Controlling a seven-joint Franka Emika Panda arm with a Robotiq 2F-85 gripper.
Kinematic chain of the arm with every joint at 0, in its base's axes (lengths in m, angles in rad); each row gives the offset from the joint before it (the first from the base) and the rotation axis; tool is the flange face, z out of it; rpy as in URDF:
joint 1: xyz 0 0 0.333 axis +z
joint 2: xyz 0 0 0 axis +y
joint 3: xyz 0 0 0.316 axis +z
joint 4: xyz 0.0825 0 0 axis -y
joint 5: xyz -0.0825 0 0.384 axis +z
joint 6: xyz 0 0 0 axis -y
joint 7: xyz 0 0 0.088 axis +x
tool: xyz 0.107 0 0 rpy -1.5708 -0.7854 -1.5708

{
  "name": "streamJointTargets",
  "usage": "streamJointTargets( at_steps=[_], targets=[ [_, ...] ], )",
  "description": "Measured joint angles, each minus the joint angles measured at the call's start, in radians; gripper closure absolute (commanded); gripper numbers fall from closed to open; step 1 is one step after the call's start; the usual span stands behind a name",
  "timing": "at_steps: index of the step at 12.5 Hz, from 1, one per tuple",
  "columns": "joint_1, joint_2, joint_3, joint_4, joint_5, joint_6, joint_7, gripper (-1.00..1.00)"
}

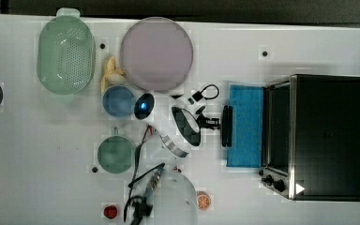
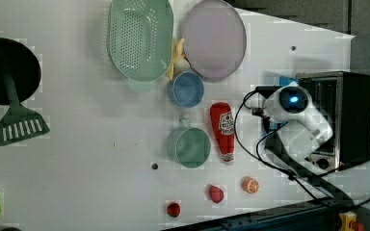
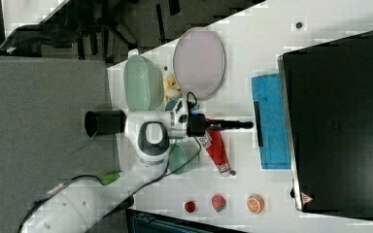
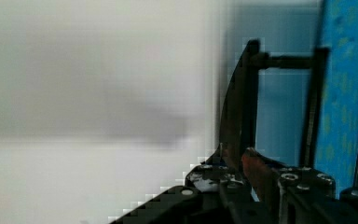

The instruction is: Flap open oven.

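Observation:
The oven point(image 1: 328, 136) stands at the top view's right, black on top with a silver front frame and small knobs point(image 1: 272, 180). Its blue-tinted glass door point(image 1: 246, 126) lies flapped down flat on the table, and the dark bar handle point(image 1: 227, 125) sits at the door's free edge. My gripper point(image 1: 219, 123) reaches steeply down toward that handle from the top view's left. In the right view its fingers point(image 3: 238, 124) end at the handle point(image 3: 258, 124). In the wrist view the handle point(image 4: 242, 93) lies just beyond the fingertips of the gripper point(image 4: 242, 172).
A purple plate point(image 1: 156, 53), a green colander point(image 1: 66, 52), a banana point(image 1: 110, 72), a blue bowl point(image 1: 118, 101) and a green cup point(image 1: 116, 153) lie behind the arm. A ketchup bottle point(image 2: 223, 131) lies under the arm. An orange slice point(image 1: 203, 200) and small red fruits point(image 1: 110, 211) sit near the table edge.

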Motion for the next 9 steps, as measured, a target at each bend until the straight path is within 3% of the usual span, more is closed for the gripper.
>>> streamJointTargets(
  at_steps=[6, 9],
  targets=[
    [-0.004, -0.316, -0.004, 0.012, 0.370, -0.012, 0.000, 0.65],
    [-0.012, -0.452, -0.005, 0.037, 0.514, -0.143, 0.000, 0.65]
  ],
)
